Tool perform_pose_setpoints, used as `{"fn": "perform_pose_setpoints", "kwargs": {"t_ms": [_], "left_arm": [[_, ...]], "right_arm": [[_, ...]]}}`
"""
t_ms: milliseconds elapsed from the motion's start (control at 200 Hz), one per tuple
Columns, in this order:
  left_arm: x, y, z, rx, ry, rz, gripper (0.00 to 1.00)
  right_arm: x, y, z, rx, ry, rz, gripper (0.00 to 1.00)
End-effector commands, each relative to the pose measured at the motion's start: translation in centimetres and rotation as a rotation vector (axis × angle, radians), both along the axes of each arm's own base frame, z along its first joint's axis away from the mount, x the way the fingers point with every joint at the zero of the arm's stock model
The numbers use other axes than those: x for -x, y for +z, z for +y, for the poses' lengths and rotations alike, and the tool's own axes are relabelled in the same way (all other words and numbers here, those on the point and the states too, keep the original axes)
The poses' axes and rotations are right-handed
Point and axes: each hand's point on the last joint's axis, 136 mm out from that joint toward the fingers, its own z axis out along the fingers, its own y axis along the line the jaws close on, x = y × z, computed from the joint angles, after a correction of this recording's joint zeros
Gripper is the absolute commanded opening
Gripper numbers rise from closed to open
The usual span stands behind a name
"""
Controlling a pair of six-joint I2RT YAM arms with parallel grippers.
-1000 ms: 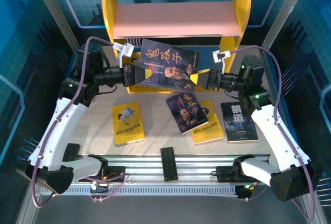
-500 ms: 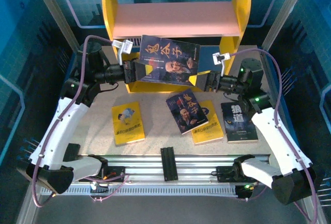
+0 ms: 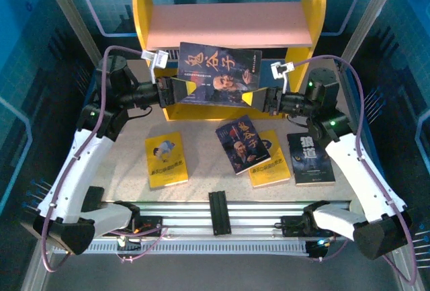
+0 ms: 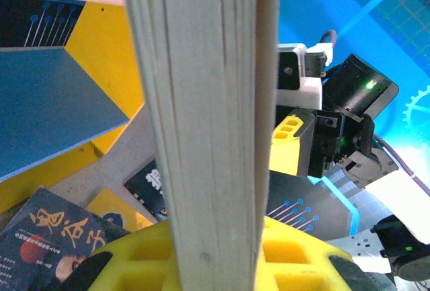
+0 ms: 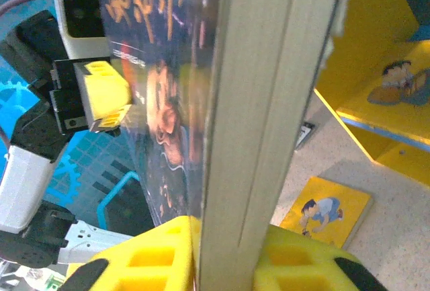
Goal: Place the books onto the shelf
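A dark book (image 3: 218, 76) is held in the air just in front of the shelf (image 3: 228, 25). Its left edge is clamped by the left gripper (image 3: 175, 93) and its right edge by the right gripper (image 3: 262, 97). Four more books (image 3: 166, 160) are laid flat on the table (image 3: 201, 170).

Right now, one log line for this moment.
left gripper: shut on dark book | right gripper: same book | table: four books
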Motion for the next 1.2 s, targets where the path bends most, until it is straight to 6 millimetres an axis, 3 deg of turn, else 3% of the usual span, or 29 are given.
{"fn": "perform_pose_setpoints", "kwargs": {"t_ms": [0, 55, 130, 190, 235, 360, 816, 986, 1196], "left_arm": [[0.3, 2.0, -0.2, 0.03, -0.012, -0.093, 0.0], [0.1, 2.0, -0.1, 0.025, 0.004, -0.09, 0.01], [-0.7, 1.8, 0.3, 0.012, 0.047, -0.078, 0.28], [-0.9, 2.0, 0.6, 0.007, 0.071, -0.076, 0.37], [-1.0, 2.2, 0.8, 0.003, 0.092, -0.074, 0.51], [-1.4, 2.6, 2.2, -0.032, 0.195, -0.084, 0.66], [-0.3, 3.0, 11.2, -0.252, 0.695, -0.094, 0.77], [-0.6, 3.0, 12.6, -0.273, 0.764, -0.045, 0.77], [-3.6, 2.8, 13.3, -0.304, 0.774, -0.009, 0.72]], "right_arm": [[1.0, 2.6, 0.7, -0.014, 0.035, -0.067, 0.12], [1.1, 3.1, 0.8, -0.017, 0.039, -0.081, 0.09], [1.1, 3.9, 0.7, -0.019, 0.031, -0.105, 0.05], [1.0, 4.6, 0.6, -0.02, 0.019, -0.123, 0.03], [0.9, 5.0, 0.5, -0.016, 0.008, -0.133, 0.03], [0.1, 6.1, 0.5, -0.009, -0.018, -0.157, 0.02], [-4.8, 8.6, 1.6, 0.069, -0.064, -0.211, 0.02], [-6.8, 10.0, 2.6, 0.092, -0.058, -0.255, 0.03], [-9.6, 11.5, 4.1, 0.13, -0.038, -0.294, 0.04]]}}
